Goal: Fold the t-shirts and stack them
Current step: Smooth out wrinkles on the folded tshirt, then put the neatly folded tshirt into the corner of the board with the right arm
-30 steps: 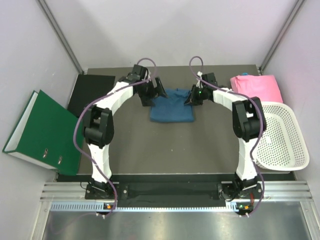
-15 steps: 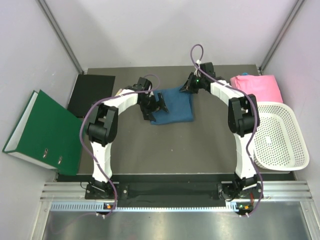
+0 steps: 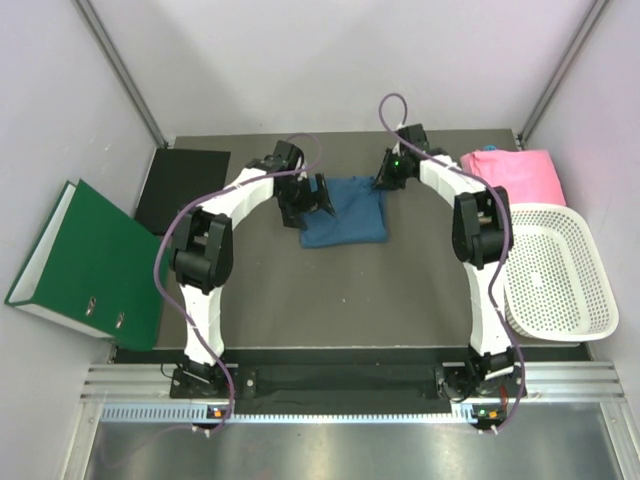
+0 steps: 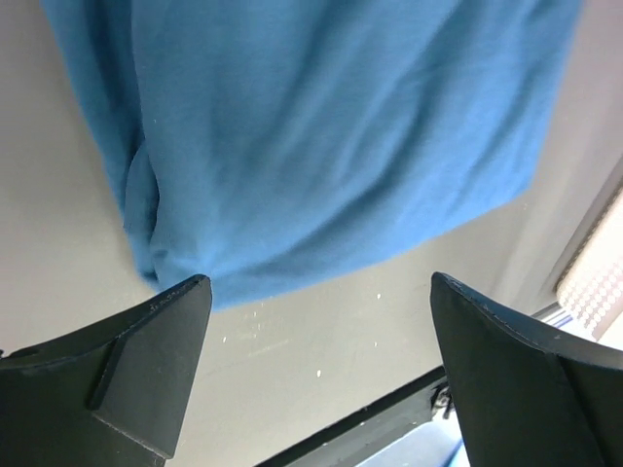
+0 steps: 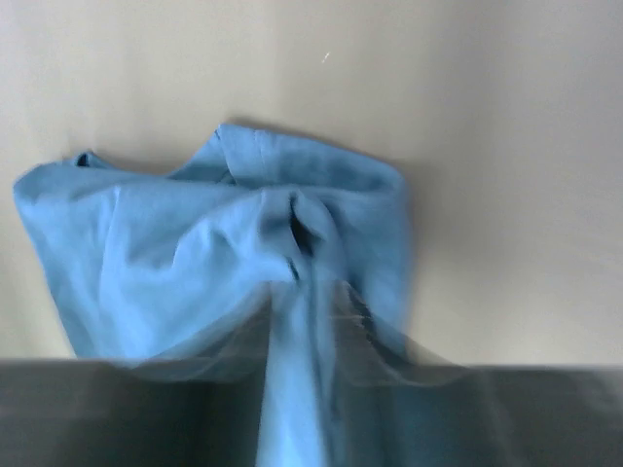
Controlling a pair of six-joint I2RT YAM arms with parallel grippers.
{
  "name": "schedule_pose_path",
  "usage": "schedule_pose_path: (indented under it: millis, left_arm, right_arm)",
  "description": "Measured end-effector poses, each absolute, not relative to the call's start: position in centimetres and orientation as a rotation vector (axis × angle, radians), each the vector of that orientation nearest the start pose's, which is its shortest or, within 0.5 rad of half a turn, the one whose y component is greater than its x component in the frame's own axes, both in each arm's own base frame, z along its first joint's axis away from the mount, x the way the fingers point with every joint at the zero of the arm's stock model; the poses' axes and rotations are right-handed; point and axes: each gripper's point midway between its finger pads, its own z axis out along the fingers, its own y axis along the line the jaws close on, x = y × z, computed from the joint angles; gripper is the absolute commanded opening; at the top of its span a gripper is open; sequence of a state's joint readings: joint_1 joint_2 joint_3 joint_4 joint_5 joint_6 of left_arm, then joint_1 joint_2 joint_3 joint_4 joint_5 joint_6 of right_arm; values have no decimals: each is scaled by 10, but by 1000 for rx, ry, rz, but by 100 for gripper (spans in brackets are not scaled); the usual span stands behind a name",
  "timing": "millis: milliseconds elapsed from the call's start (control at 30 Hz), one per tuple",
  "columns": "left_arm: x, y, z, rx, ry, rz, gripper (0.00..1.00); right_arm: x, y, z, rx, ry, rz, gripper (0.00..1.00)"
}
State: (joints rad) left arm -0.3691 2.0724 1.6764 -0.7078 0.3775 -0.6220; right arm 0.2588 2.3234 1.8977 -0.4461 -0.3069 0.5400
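On the far middle of the dark surface (image 3: 300, 290), the teal-blue t-shirt (image 3: 345, 212) is seen lying folded; its far right corner is bunched and being let go by the opening right gripper (image 3: 386, 180), though that wrist view is blurred; the left gripper (image 3: 312, 205) is held released, jaws wide apart, at the shirt's left edge; the pink t-shirt (image 3: 512, 172) is laid at the far right, just beside the white mesh basket (image 3: 565, 300); a green binder (image 3: 85, 255) is seen at the left.
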Motion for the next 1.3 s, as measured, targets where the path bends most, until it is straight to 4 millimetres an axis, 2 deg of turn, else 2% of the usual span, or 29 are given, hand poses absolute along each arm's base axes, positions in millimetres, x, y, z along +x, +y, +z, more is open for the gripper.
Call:
schedule_pose_path:
  millis: [33,67,100,200,233,300,367,400,467,500,600,700,800,867,967,1067,1300]
  left_arm:
    - [406,-249,93,-210,2786,-781,98]
    - [407,-248,99,-193,2772,-776,98]
    - [407,-246,107,-175,2757,-770,98]
    - [406,-242,127,-124,2714,-757,98]
    - [405,-241,134,-107,2701,-755,98]
    - [405,-240,142,-70,2683,-749,98]
    - [405,-238,143,-43,2679,-741,98]
    - [404,-237,142,-36,2682,-736,98]
    - [402,-234,140,-22,2696,-725,98]
    - [402,-233,139,-16,2698,-722,98]
    - [402,-228,138,-6,2702,-722,98]
    - [402,-224,137,-3,2705,-730,98]
    - [400,-221,133,4,2718,-744,98]
    - [397,-219,128,5,2732,-752,97]
    - [393,-216,122,-3,2752,-767,98]
    - [392,-214,120,-8,2758,-783,97]
    - [397,-202,118,-55,2756,-812,97]
  right_arm:
    - [534,208,71,198,2499,648,75]
    - [533,195,88,183,2473,566,99]
    - [533,186,105,175,2445,502,100]
    - [530,149,188,105,2275,288,100]
    - [528,135,222,91,2201,213,100]
    - [521,109,273,83,2093,71,99]
    - [520,83,307,96,2018,-85,100]
    - [519,71,315,101,2000,-185,100]
    - [520,49,310,114,2001,-385,100]
    - [520,38,298,115,2016,-500,100]
    - [514,20,235,31,2109,-881,98]
    - [506,29,166,-155,2189,-1172,96]
    - [498,44,114,-330,2233,-1356,96]
    - [496,52,94,-397,2239,-1421,95]
    - [493,51,80,-436,2238,-1501,92]
    - [492,40,77,-407,2244,-1561,89]
    - [483,-8,73,-292,2297,-1660,90]
